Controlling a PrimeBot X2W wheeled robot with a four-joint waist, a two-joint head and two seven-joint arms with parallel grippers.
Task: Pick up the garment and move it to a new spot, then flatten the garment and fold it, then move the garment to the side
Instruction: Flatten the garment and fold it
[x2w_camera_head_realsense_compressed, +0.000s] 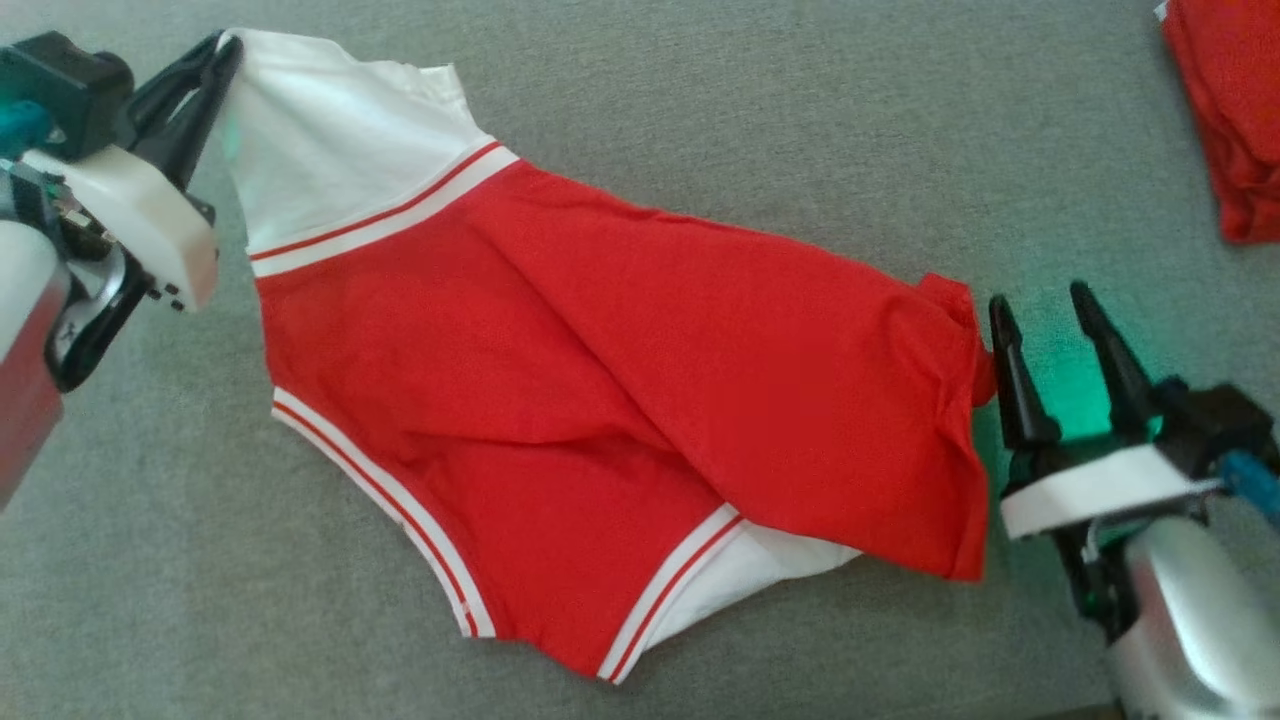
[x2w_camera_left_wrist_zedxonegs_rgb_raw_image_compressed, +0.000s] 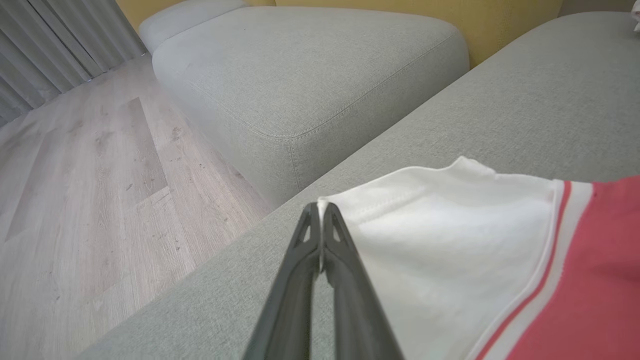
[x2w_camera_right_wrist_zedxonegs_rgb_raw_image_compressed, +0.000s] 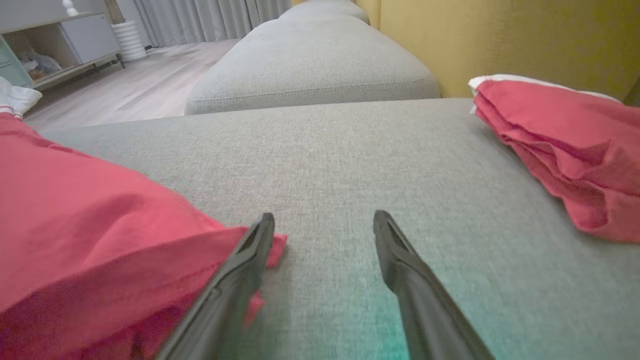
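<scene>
Head view: the garment (x2w_camera_head_realsense_compressed: 600, 380) lies spread on the grey cushion (x2w_camera_head_realsense_compressed: 700, 100). The left end effector (x2w_camera_head_realsense_compressed: 215, 60) is pinched tight on its white sleeve corner. The right end effector (x2w_camera_head_realsense_compressed: 1045, 310) gapes wide and empty beside the red hem.
Left wrist view: fingers clamp white cloth.
Right wrist view: one finger touches the hem.
</scene>
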